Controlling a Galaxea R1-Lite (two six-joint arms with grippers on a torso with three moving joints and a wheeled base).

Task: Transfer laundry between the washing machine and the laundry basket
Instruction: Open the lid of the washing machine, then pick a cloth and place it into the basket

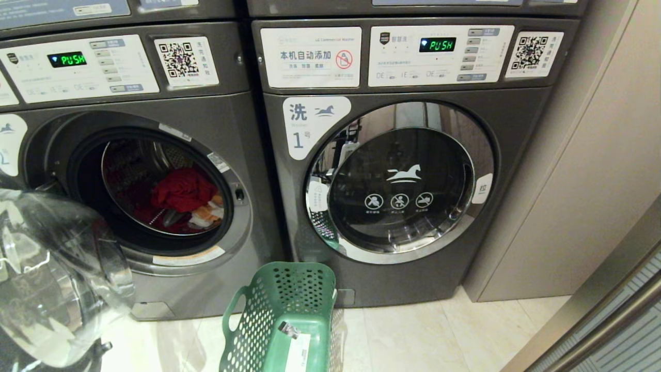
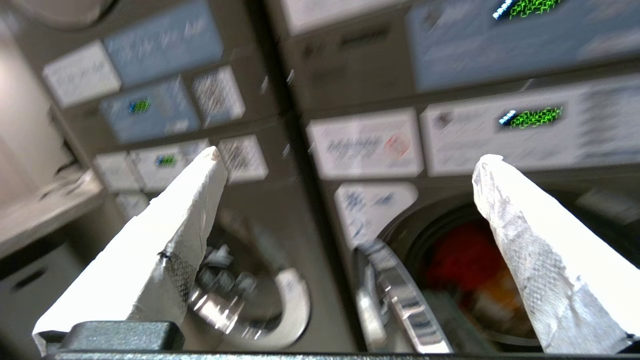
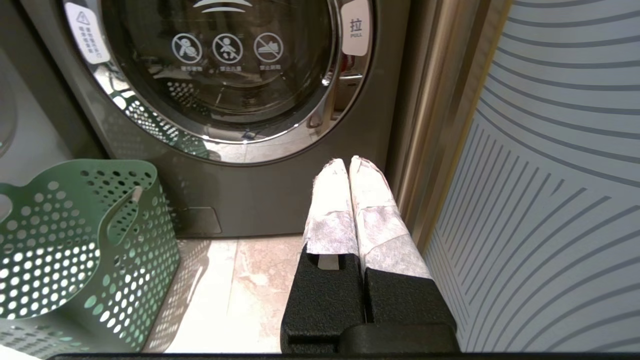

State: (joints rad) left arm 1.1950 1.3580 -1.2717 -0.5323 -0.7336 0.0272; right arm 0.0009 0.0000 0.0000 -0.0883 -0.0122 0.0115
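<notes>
- We see the laundry (image 1: 183, 194), red, orange and white, lying inside the open washing machine (image 1: 155, 170) on the left.
- The green laundry basket (image 1: 281, 320) stands on the floor near it.
- Our left tool (image 2: 345, 160) is spread wide, holding nothing.
- Our right tool (image 3: 348, 167) is pressed together, low beside the closed machine (image 1: 403, 181).

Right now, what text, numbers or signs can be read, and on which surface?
"PUSH": green display of the open washing machine.
"PUSH": display of the closed machine.
"本机自动添加": white panel sticker on that machine.
"洗", "1号": label beside its door.
"拉 PULL": door tag.
QR codes and small print: unreadable.
</notes>
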